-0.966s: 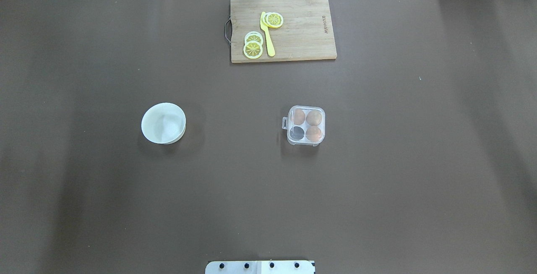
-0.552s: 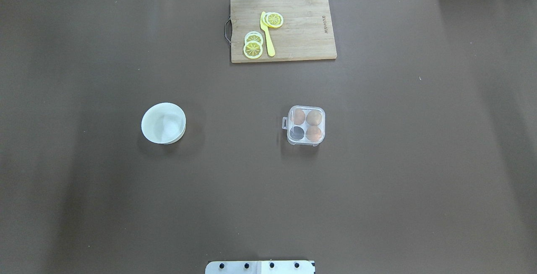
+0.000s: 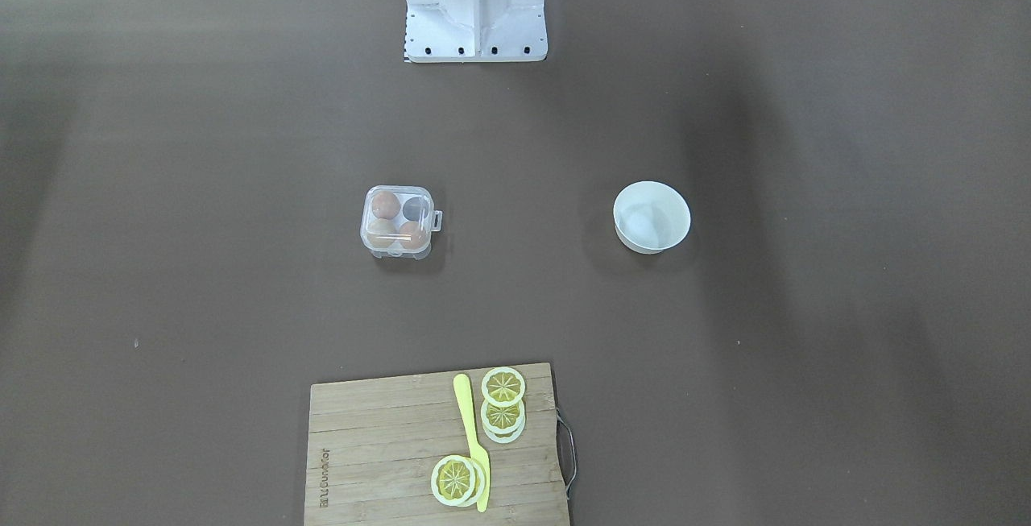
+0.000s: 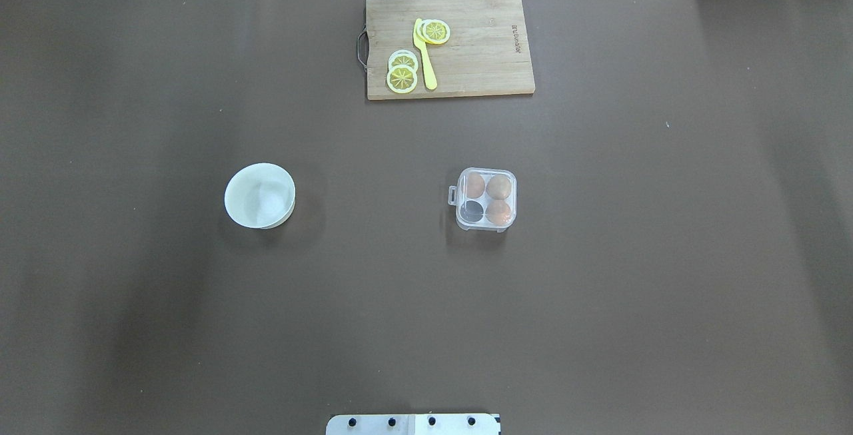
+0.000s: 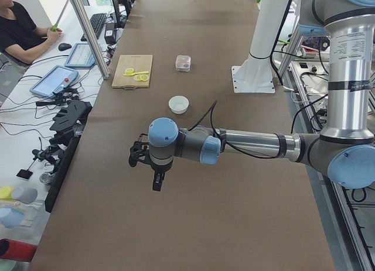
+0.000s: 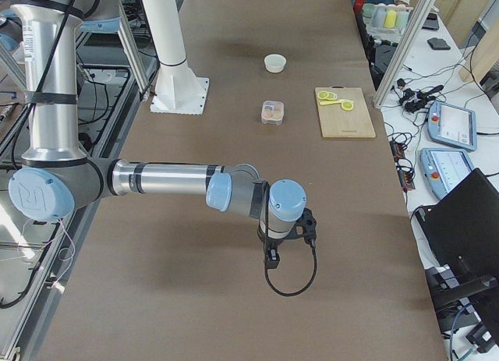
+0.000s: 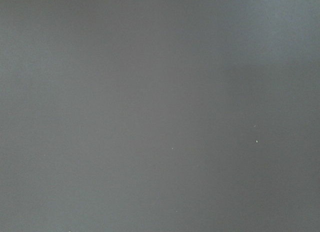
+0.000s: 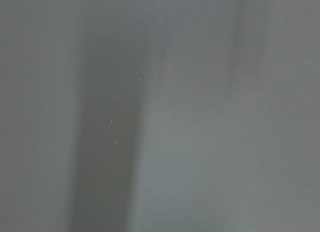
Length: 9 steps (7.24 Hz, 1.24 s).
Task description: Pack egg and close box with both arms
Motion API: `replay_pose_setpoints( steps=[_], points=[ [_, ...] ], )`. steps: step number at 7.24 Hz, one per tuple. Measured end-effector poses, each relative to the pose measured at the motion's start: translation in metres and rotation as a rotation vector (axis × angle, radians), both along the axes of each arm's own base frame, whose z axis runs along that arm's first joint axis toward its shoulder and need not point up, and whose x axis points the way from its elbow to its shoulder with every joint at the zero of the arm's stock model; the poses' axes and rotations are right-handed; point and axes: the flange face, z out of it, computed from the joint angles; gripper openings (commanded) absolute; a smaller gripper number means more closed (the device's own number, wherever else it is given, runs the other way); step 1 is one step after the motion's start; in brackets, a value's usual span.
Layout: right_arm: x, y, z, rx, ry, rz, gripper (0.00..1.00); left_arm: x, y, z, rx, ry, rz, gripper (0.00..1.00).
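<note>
The box sat shut-looking on the brown bench, a little toward 3 o'clock of the bench's middle in the overhead view, its small latch tab pointing to 9 o'clock. Whether the tab was fastened could not be told through the clear plastic. The egg lay inside, in the cell at 10 o'clock. A paler egg filled the 2 o'clock cell, another orange-brown egg the 4 o'clock cell, and the 8 o'clock cell held nothing.

A white bowl stood well apart from the box, at 9 o'clock of it. At about 12 o'clock of the box, by the far edge, lay a wooden cutting board carrying lemon slices and a yellow knife.

Neither arm reached into the overhead or front views. From the bench's end, the left arm stretched out level above bare bench, its left pincer pointing down, well clear of bowl and box; how far open it was, I could not tell. The right arm was posed likewise at the other end, and the right pincer hung down over bare bench, its opening also impossible to judge. Both wrist cameras showed only blurred bench surface
</note>
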Motion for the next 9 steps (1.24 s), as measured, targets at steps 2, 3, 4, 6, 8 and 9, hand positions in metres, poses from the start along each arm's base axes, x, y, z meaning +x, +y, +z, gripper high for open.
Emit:
replay_pose_setpoints(
  steps=[2,3,4,6,8,9],
  points=[
    [0.0,-0.001,-0.002,0.002,-0.007,0.002,1.0,-0.003,-0.001,0.0,0.008,-0.036,-0.004,0.98],
    [-0.001,-0.001,-0.004,0.004,-0.009,0.004,1.0,-0.006,-0.001,0.001,0.011,-0.051,-0.009,0.98],
    [-0.001,-0.001,-0.005,0.005,-0.009,0.004,1.0,-0.009,0.001,0.003,0.008,-0.057,-0.016,0.98],
    [0.0,0.0,-0.007,0.007,-0.007,0.007,1.0,-0.012,0.005,0.008,-0.002,-0.06,-0.021,0.98],
    [0.001,0.002,-0.012,0.012,-0.002,0.014,1.0,-0.012,0.006,0.01,-0.008,-0.058,-0.022,0.98],
    [0.001,0.002,-0.014,0.014,0.0,0.016,1.0,-0.012,0.006,0.01,-0.009,-0.057,-0.022,0.98]
  ],
)
